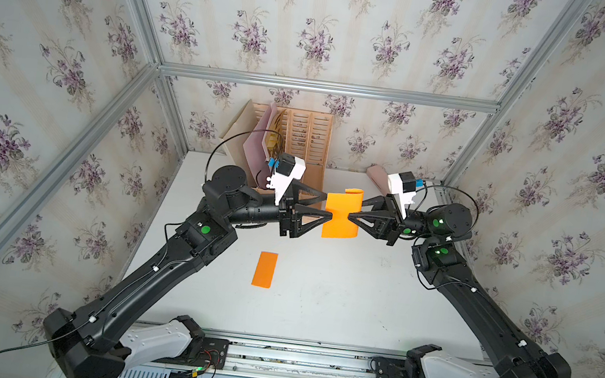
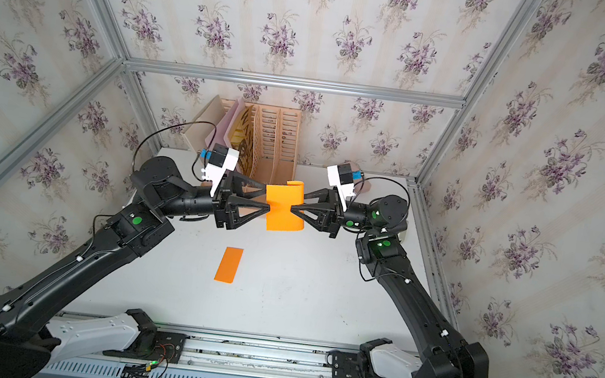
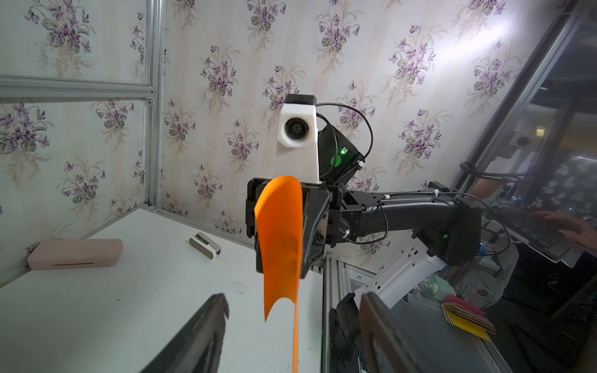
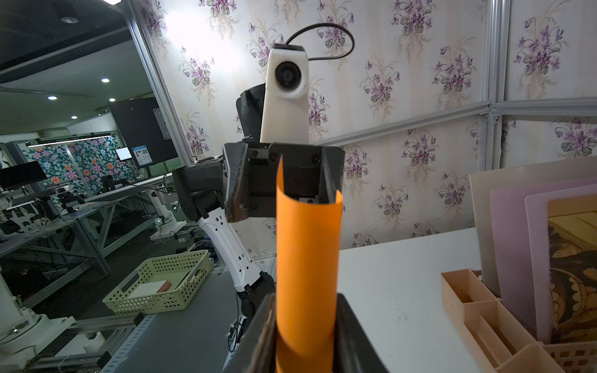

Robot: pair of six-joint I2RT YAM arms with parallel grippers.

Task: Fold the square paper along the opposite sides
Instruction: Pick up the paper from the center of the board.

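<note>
Right wrist: right jaws pinch paper (image 4: 307, 258) (left jaws apart).

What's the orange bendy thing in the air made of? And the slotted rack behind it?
The orange sheet looks like thin matte paper: it curls and bends in mid-air. The rack seems to be moulded beige plastic, smooth with even slots, though wood is possible.

The curled orange paper sheet (image 1: 340, 221) sits between left pincer (image 1: 329, 206) at 9 o'clock and right pincer (image 1: 355, 210) at 3; folded orange paper strip (image 1: 265, 269) on white worktop (image 1: 349, 307) at 7.
</note>
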